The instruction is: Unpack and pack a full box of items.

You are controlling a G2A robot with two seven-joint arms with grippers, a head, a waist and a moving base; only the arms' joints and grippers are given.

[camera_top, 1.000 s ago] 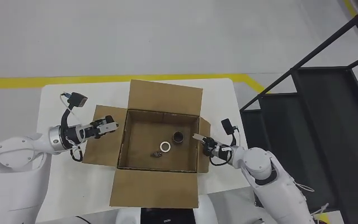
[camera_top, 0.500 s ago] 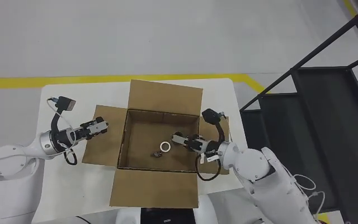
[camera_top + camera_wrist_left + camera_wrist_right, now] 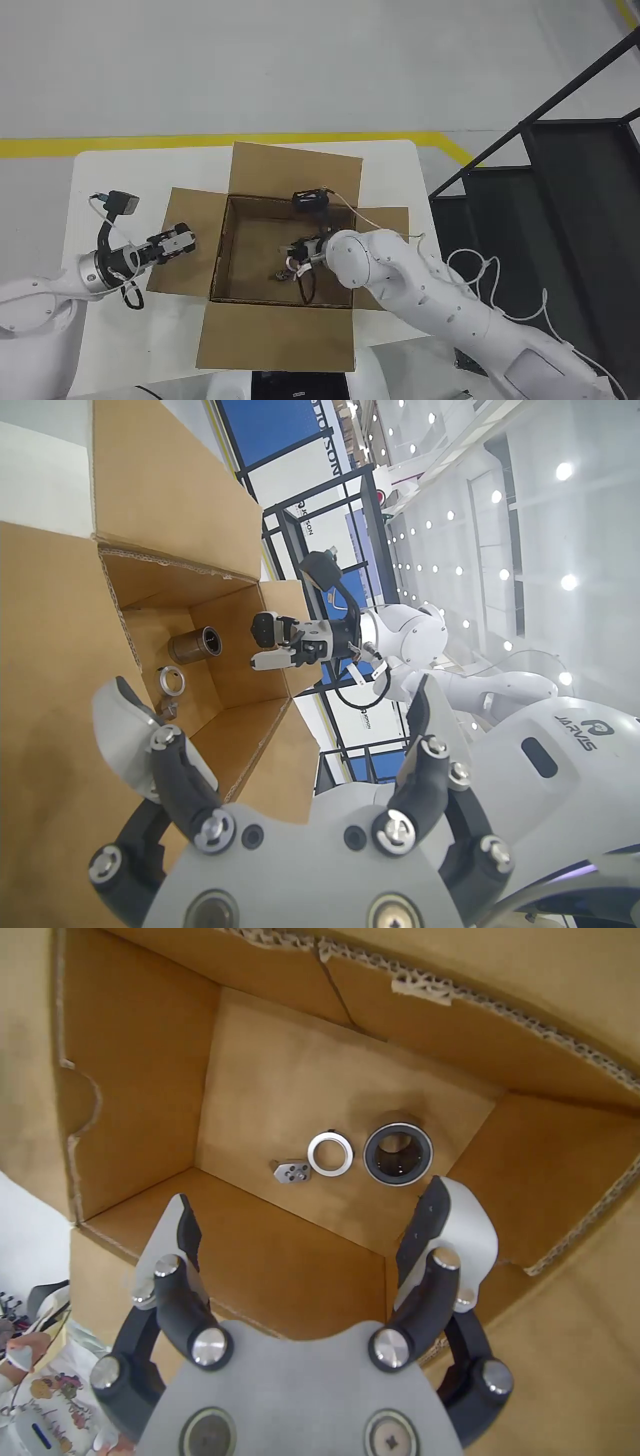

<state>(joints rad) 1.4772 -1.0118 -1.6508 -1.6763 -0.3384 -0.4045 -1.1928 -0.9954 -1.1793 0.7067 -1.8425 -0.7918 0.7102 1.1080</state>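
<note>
An open cardboard box stands in the middle of the table. On its floor lie a dark cylindrical bearing, a silver ring and a small metal block in a row. My right gripper hangs open above them inside the box mouth, holding nothing. From above it sits at the box's middle, and the arm covers the bearing. My left gripper is open and empty, over the box's left flap. From there I see the bearing, ring and right gripper.
The box's four flaps are folded outward, the front flap reaching the table's near edge. The white table has bare room left of the box. Black stairs stand to the right of the table.
My right arm has swung from beside the box's right wall to over its inside, gripper now above the items. My left gripper has drawn back a little to the left.
</note>
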